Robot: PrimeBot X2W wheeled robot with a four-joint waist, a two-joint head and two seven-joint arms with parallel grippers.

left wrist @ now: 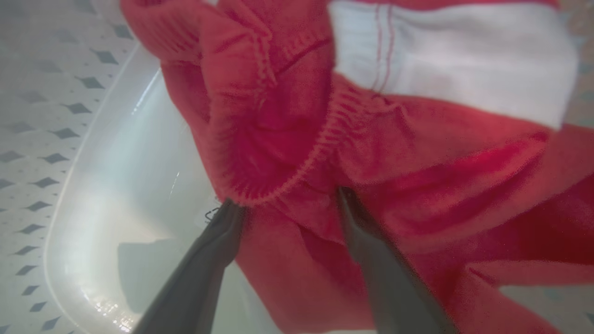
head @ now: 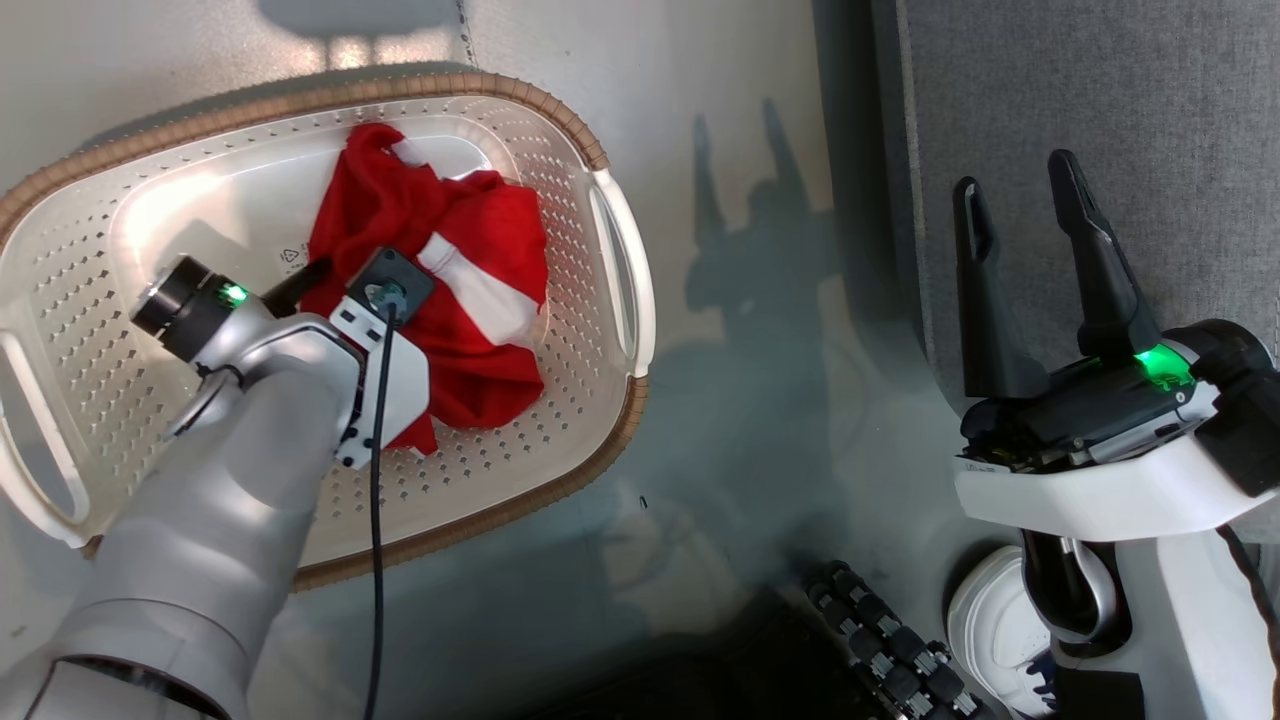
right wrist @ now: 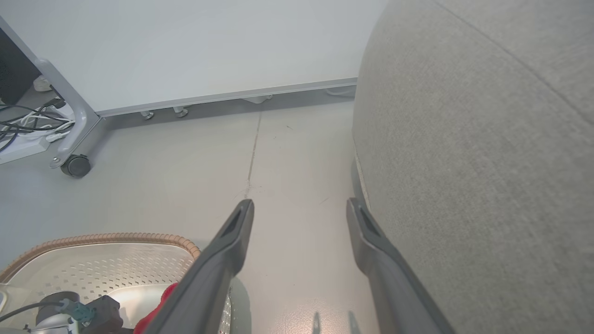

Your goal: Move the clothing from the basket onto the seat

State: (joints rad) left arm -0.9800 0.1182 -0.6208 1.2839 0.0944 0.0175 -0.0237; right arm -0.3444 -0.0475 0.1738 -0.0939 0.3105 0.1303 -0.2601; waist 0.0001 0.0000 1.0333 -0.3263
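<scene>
The clothing is a crumpled bright red heap with white bands, lying in the middle of the cream basket on the floor. My left arm reaches down into the basket. In the left wrist view the left gripper stands open, its fingers above the red fabric, with a fold showing between them. The right gripper is open and holds nothing; it hovers by the left edge of the grey seat. The right wrist view shows the right gripper over bare floor, the seat bulging beside it and the basket at lower left.
A strip of grey floor separates the basket from the seat. My own base with black treads sits at the bottom. Ahead stand a white panel, a frame on a caster and loose cables.
</scene>
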